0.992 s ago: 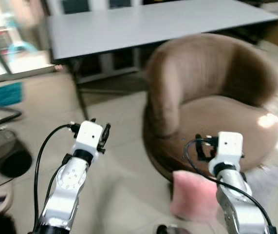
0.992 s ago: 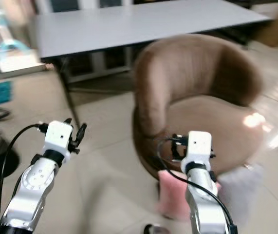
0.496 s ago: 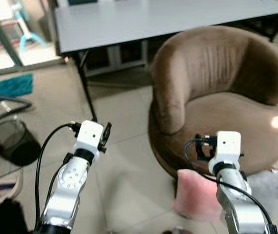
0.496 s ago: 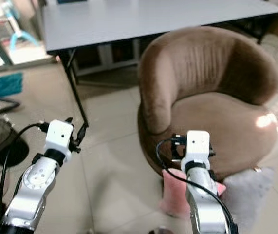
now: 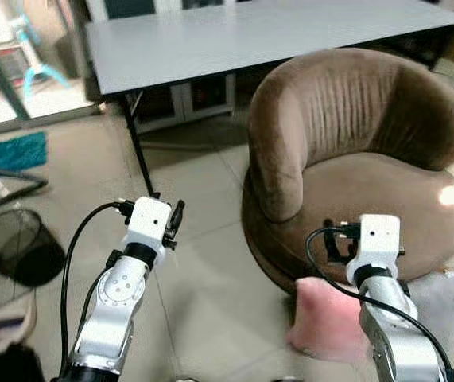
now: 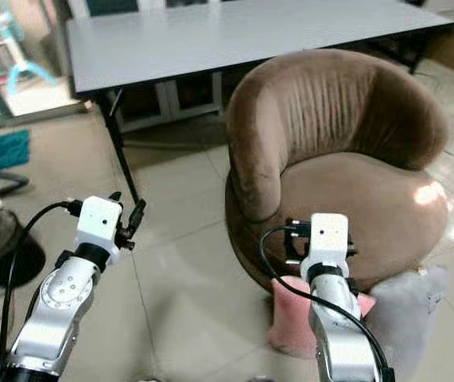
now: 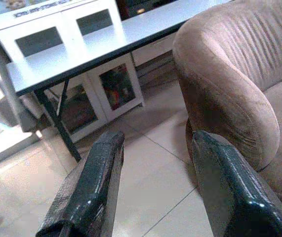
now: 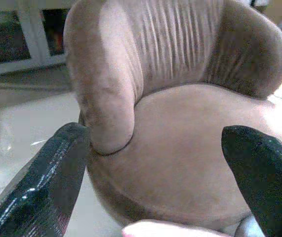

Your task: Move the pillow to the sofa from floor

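Pink pillow [image 5: 326,322] on the tiled floor [image 5: 203,270], at 5 o'clock in the head view, leaning against the base of the round brown sofa chair [image 5: 362,167], beside a grey furry pillow [image 5: 449,290] at 4 o'clock

Right gripper [image 8: 155,173] raised above the pillow, aimed at the seat cushion; fingers spread wide, holding nothing

Left gripper [image 7: 155,182] up at 8 o'clock, fingers parted, empty, pointed toward the grey table [image 5: 242,32] and sofa arm

Progress: none of the transfer done; pillow not grasped, seat bare. Remaining, by judgement: lower to pillow, grip, lift, set on seat
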### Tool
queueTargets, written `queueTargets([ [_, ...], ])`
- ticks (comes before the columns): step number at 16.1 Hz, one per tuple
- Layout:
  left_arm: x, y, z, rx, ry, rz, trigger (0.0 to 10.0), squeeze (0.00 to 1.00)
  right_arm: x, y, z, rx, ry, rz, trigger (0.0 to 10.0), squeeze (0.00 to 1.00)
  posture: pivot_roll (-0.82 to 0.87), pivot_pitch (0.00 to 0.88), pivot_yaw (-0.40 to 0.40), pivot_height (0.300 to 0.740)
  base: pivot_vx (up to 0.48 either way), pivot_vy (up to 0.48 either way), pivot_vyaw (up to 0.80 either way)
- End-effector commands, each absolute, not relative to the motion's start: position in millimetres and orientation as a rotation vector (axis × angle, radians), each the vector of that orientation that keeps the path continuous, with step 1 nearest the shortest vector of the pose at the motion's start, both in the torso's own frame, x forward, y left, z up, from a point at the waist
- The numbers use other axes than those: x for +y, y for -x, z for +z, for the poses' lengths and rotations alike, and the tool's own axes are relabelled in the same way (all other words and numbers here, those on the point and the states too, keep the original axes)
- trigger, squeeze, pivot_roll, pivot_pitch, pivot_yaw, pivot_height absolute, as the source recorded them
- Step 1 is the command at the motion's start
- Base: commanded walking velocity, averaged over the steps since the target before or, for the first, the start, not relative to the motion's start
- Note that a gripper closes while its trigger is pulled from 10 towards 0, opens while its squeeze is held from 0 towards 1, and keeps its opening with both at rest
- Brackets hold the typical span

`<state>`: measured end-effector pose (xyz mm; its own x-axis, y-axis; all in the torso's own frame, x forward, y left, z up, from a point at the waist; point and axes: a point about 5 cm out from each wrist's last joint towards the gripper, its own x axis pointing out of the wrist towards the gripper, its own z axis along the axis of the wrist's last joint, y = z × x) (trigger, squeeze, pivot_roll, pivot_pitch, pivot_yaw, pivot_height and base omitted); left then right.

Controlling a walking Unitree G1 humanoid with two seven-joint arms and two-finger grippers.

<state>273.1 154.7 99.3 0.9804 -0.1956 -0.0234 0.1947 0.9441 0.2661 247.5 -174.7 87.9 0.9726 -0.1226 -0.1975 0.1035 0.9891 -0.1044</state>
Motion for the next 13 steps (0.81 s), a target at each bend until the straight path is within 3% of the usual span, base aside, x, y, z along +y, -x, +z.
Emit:
queueTargets([
  [1,160,-273,98,0.006,-0.281,-0.188,10.0,0.0,-170,-247,89,0.207,0.079,-0.103,10.0,0.0,-0.05,0.047,0.022,0.74,0.0,0.446,-0.8],
  [6,158,-275,99,0.003,-0.291,-0.206,10.0,0.0,-171,-246,90,0.204,0.072,-0.113,10.0,0.0,-0.05,0.048,0.03,0.74,0.0,0.431,-0.8],
  [10,153,-280,102,-0.018,-0.319,-0.245,10.0,0.0,-171,-245,90,0.203,0.067,-0.124,10.0,0.0,-0.05,0.048,0.038,0.74,0.0,0.0,-0.8],
  [13,150,-282,104,-0.023,-0.323,-0.255,10.0,0.0,-171,-245,90,0.202,0.064,-0.129,10.0,0.0,-0.05,0.049,0.04,0.74,0.0,-0.456,-0.8],
])
